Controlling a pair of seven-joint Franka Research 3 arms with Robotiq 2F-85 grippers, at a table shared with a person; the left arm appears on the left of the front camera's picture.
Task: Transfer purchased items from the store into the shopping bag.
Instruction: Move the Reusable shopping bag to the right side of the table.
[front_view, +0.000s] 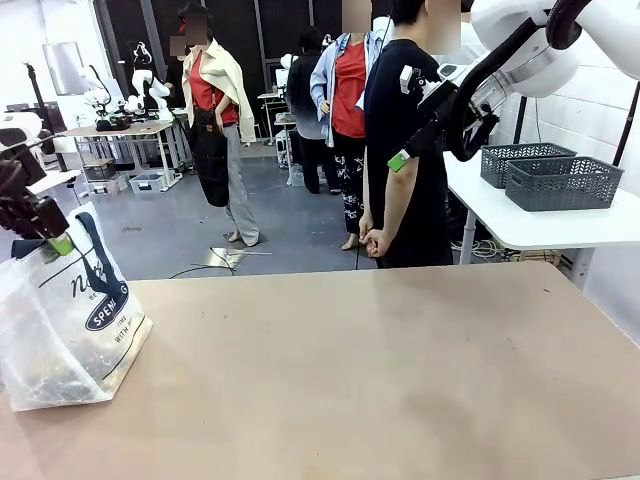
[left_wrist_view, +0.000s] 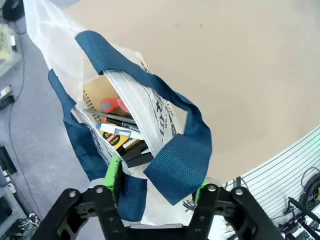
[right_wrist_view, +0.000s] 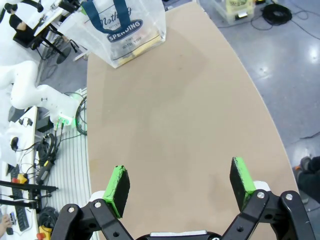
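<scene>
Lab room with a broad tan tabletop (front_view: 380, 370); a person in a black T-shirt (front_view: 400, 150) stands at its far edge. The translucent whitish plastic shopping bag with navy strap handles and a dark oval logo (front_view: 65, 320) sits at the table's left end. The left gripper (left_wrist_view: 156, 187) hangs directly above the bag's mouth, its green pads parted, one navy strap lying between them without being pinched. Inside the bag: a tan spiral-bound pad (left_wrist_view: 102, 92), a red-handled piece (left_wrist_view: 114, 105), dark pens and a yellow-black packet (left_wrist_view: 120, 137). The right gripper (right_wrist_view: 181, 186) is raised over bare table, jaws wide apart, well away from the bag, holding nothing.
</scene>
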